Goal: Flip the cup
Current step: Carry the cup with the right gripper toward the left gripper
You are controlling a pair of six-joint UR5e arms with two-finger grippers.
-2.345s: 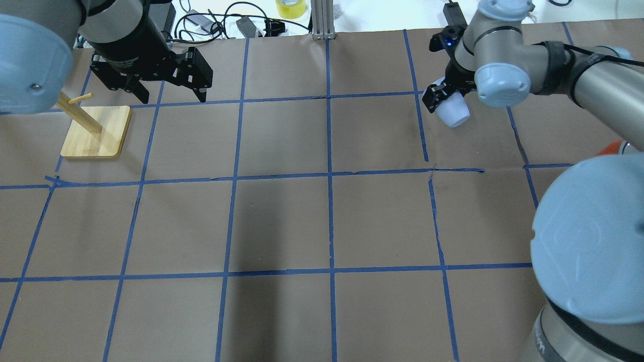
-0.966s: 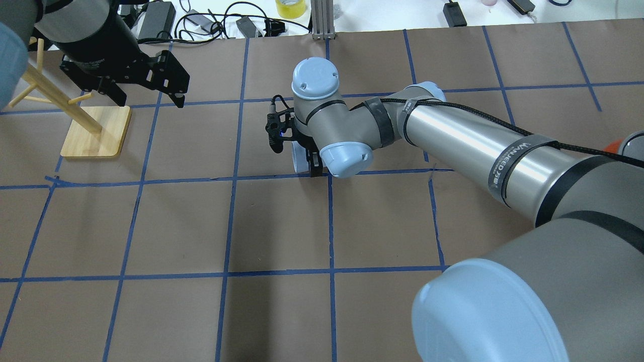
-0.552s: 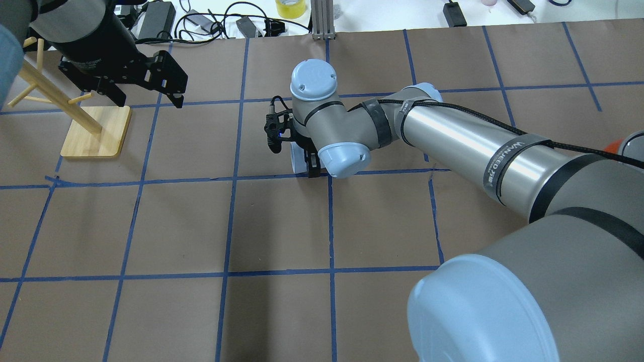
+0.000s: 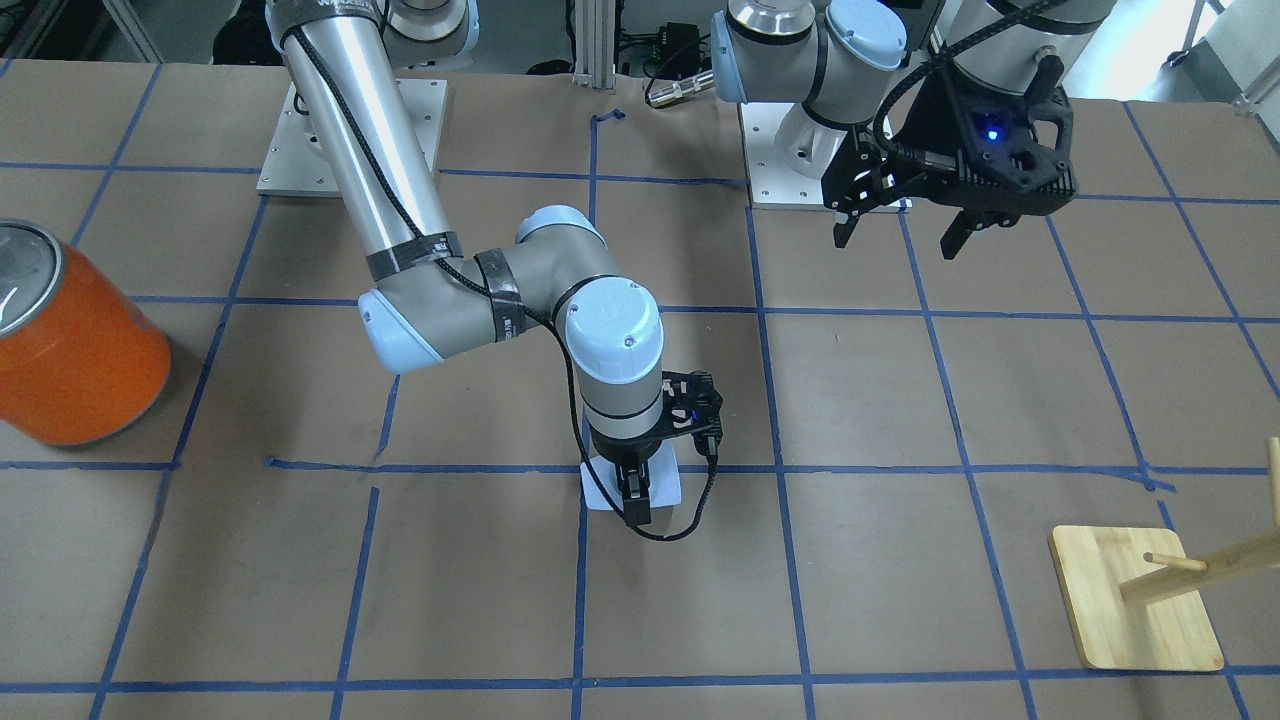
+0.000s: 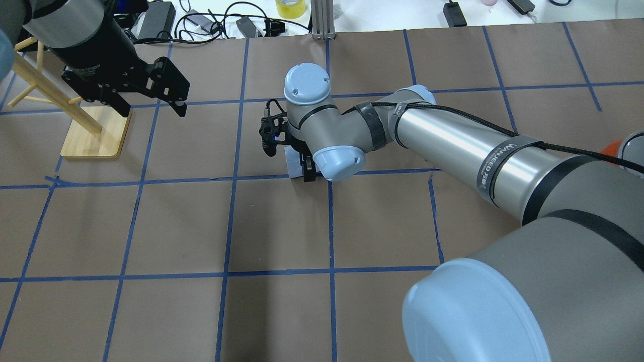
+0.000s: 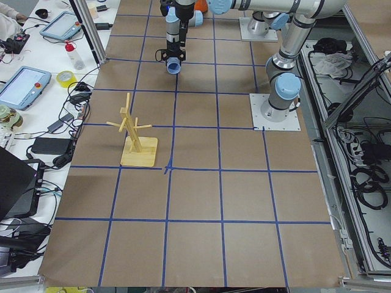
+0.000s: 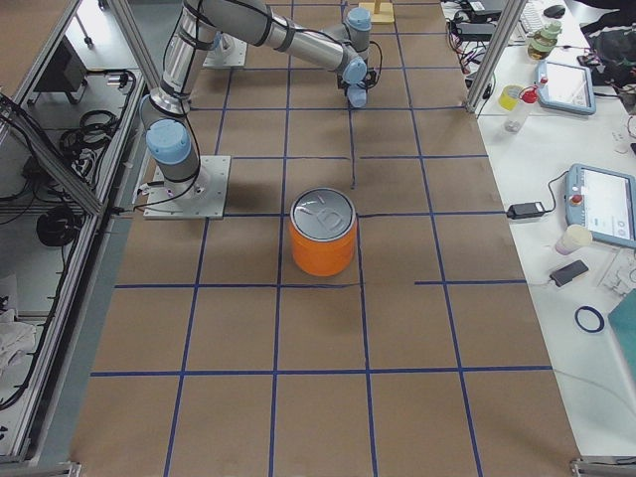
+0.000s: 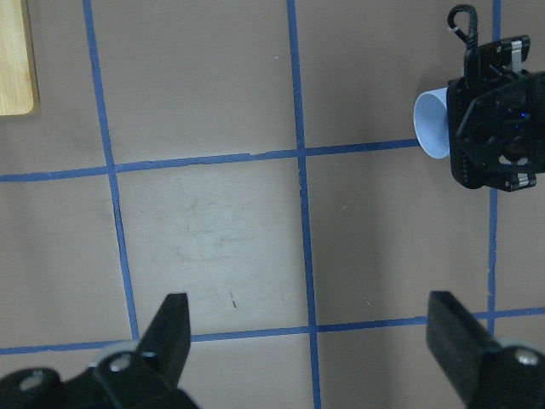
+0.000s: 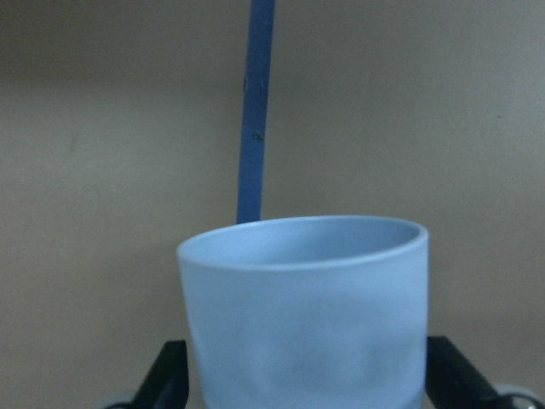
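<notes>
Overhead exterior takes in the brown-papered bench point(image 5: 166, 226), gridded in blue tape, with two arms over it. The right arm point(image 5: 453, 146) stretches out to about midway between the bench's left and right ends, nearer the operators' edge than the robot's own. Its right gripper point(image 9: 306, 383) points down there and is letting go of the one cup point(image 4: 663, 485), jaws opening on opposite sides of the pale blue wall. From the right wrist camera the cup's rim is the end farthest from the wrist, with the paper beyond it. From the left wrist camera the pale oval of its wide end sticks out beside the gripper's body. Whether the cup touches the paper, and whether anything is in it, cannot be told.

The left arm point(image 4: 800, 50) holds the left gripper point(image 4: 895, 240) above the bench toward the left end, jaws spread wide with nothing between them.

One orange can point(image 4: 80, 360) stands upright near the right end, its silver lid on, so its contents are hidden. One wooden peg stand point(image 5: 98, 133) sits toward the left end by the operators' edge.
</notes>
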